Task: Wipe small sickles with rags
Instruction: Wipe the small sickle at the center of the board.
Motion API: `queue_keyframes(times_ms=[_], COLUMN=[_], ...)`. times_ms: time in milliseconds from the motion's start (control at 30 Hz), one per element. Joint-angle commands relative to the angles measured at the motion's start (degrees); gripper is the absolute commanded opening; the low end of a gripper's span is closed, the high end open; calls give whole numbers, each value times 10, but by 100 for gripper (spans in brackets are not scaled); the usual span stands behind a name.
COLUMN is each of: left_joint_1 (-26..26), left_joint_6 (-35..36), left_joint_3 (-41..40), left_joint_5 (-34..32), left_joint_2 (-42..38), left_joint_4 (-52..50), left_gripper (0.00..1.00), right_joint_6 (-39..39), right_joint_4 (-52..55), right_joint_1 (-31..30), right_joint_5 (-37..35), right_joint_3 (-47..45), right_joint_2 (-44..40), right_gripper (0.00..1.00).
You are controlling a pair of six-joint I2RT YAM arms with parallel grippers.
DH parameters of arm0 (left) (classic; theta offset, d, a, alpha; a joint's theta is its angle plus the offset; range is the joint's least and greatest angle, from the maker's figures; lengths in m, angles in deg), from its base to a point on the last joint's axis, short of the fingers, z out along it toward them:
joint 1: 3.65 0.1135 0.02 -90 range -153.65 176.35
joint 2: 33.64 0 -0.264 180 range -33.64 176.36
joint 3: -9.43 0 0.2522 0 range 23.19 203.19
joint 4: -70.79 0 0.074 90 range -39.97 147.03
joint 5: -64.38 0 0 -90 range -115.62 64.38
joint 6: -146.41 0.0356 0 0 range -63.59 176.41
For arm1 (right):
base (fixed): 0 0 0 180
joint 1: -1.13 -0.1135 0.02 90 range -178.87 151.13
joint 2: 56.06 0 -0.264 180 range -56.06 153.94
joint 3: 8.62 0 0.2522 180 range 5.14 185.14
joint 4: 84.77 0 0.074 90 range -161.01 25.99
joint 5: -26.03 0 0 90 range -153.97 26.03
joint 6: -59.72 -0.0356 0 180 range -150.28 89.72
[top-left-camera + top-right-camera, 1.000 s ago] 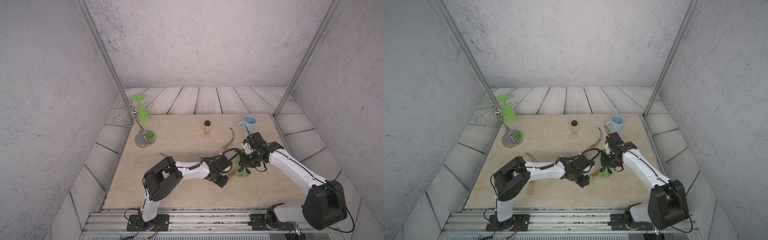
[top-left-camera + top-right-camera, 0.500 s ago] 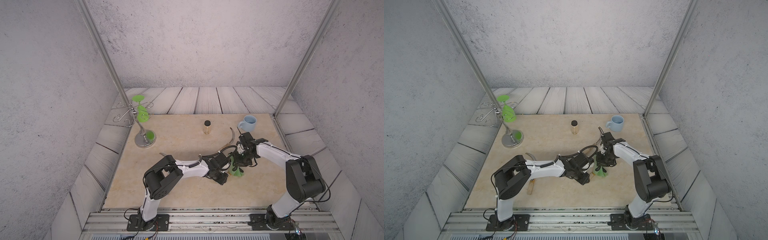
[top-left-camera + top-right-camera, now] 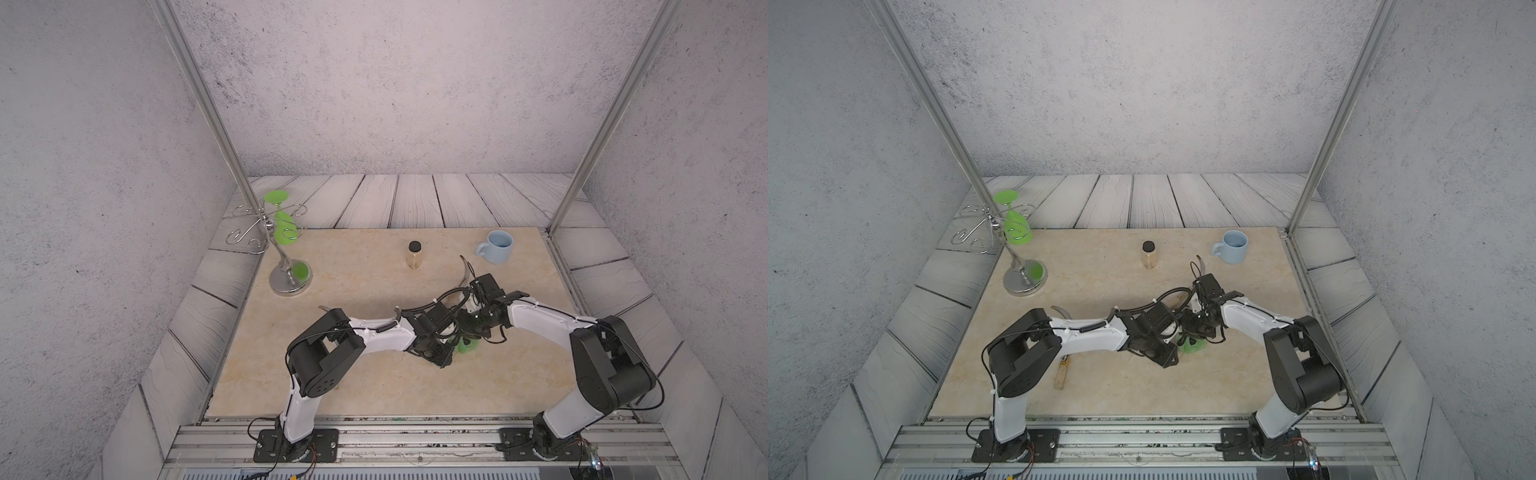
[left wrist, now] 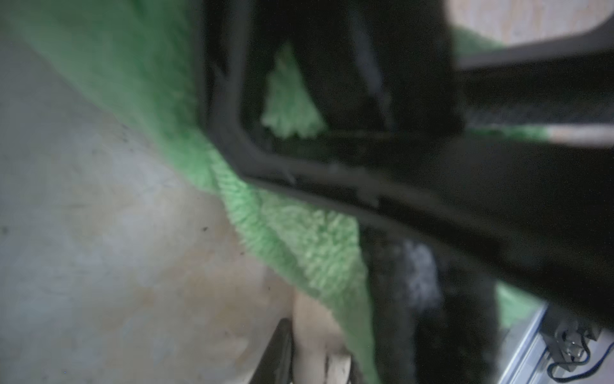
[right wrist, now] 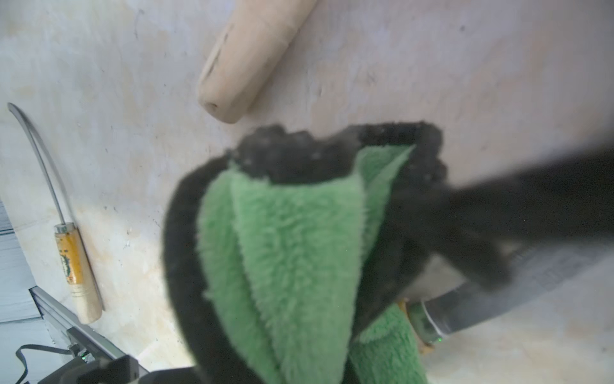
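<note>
My left gripper (image 3: pixel 444 353) is shut on the pale wooden handle (image 4: pixel 319 339) of one small sickle at mid-table. That sickle's grey blade (image 5: pixel 498 292) and metal ferrule (image 5: pixel 428 322) show in the right wrist view. My right gripper (image 3: pixel 473 330) is shut on the green fluffy rag (image 5: pixel 292 252), which is folded and draped against the blade near the ferrule. The rag (image 3: pixel 467 347) hangs between both grippers. A second sickle's blade (image 3: pixel 467 270) curves just behind them, its bare handle (image 5: pixel 246 60) beside the rag. A third sickle (image 3: pixel 1062 374) with a yellow label (image 5: pixel 73 262) lies under my left arm.
A light blue mug (image 3: pixel 496 246) stands at the back right. A small jar with a black lid (image 3: pixel 414 254) is at the back centre. A chrome hook stand (image 3: pixel 286 270) holding a green goblet (image 3: pixel 282 226) stands at the back left. Metal rails run along the front.
My right gripper carried the rag leftwards up to the left gripper and the held sickle, and the right arm's elbow folded up. The left arm has hardly moved.
</note>
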Motion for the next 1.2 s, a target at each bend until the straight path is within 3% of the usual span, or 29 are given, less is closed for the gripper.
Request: queue_keyframes(times_ms=[0,300,533,700,900,1167], left_joint_1=[8,9,9,8,9,10], left_joint_6=[0,-8,-12,-11,-13,-17], left_joint_3=[6,-4,-28,-33,-27,-9], left_joint_5=[-25,-25,-25,-28,-26,-31], left_joint_2=[24,14,-8,-11,-4,4], left_joint_4=[46,52,55,52,53,56], left_gripper=[0,0,0,0,0,0], right_joint_6=[-49,-55,0,35,61,21], right_joint_4=[20,39,104,126,106,40], right_joint_1=[-41,-28,33,65,68,30], right_joint_5=[51,-19,-129,-155,-88,-8], right_joint_3=[-55,-87,-21,25,45,-31], right_joint_2=[-43,-71,-56,-36,-6,-12], right_gripper=[22,22,21,21,21,21])
